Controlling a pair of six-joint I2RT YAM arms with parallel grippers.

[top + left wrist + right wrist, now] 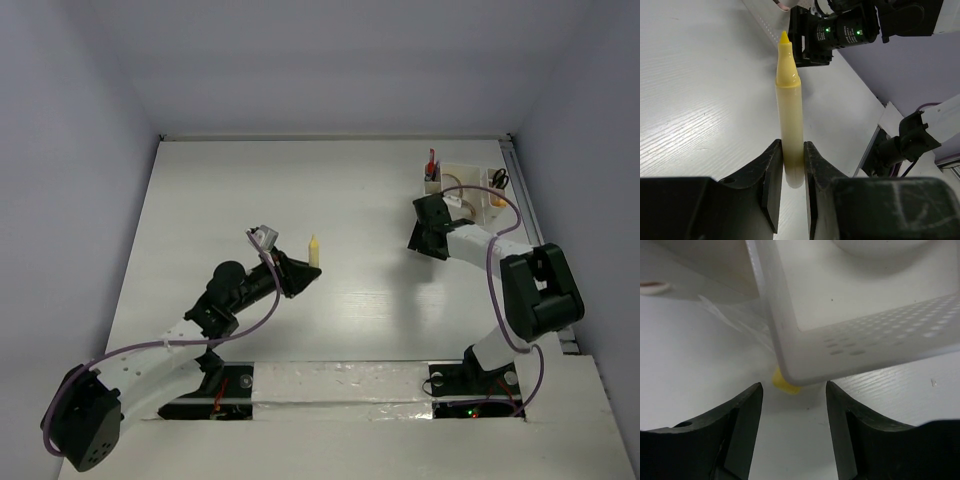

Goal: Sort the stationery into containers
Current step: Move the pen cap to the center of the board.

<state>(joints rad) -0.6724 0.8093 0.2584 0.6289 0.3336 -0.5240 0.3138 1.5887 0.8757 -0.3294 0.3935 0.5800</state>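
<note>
My left gripper (298, 272) is shut on the lower end of a yellow marker pen (314, 250), which stands upright above the middle of the table. In the left wrist view the marker (789, 110) sits squeezed between both fingers (771, 175), its tip pointing away. The white organiser (470, 198) stands at the far right, holding a red pen (431, 163), scissors (499, 180) and a beige tape roll (455, 186). My right gripper (794, 390) is open just before the organiser's perforated corner (840, 350). A small yellow block (784, 383) peeks out from under that corner.
A clear film-like piece (732, 315) lies on the table beside the organiser's wall. The table's right rail (520, 190) runs close to the right of the organiser. The right arm's base (840, 27) shows beyond the marker in the left wrist view.
</note>
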